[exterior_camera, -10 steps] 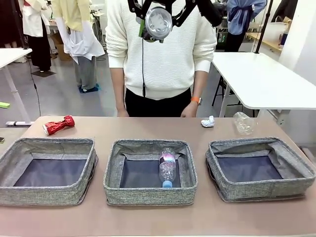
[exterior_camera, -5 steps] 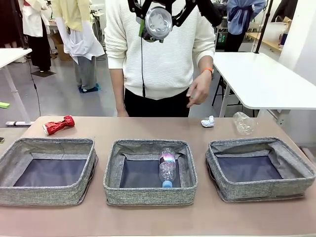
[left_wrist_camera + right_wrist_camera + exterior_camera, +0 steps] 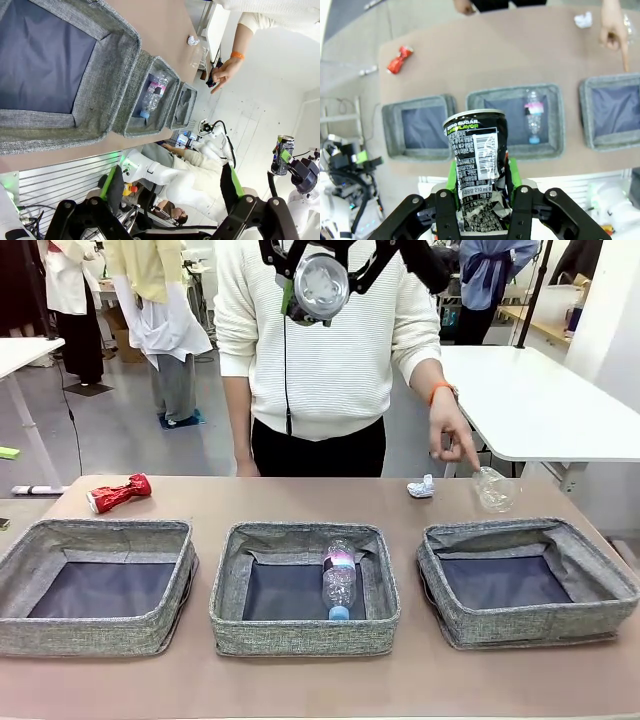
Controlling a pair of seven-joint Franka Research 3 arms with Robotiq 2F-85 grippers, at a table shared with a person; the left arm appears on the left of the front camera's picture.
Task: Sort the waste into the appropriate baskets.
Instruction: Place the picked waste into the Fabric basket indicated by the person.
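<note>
Black-silver can [image 3: 476, 170] upright, clamped in right hand [image 3: 481, 192], high over table [image 3: 485, 60]; person's finger [image 3: 623, 55] points toward basket [image 3: 610, 80] lying two o'clock from can. Left hand [image 3: 169, 187] spread apart, empty.

Bright even indoor light, soft shadows, wrist views wide-angle warped

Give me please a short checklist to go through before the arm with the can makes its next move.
1. Right claw shut on the black can: ok.
2. Left claw open, nothing in it: ok.
3. Person's hand away from the table: not ok, it points at the right basket.
4. Middle basket holds the bottle: ok.
5. Which basket takes cans: cannot tell, no labels.
6. Red can sorted: not ok, it lies on the table.
</note>
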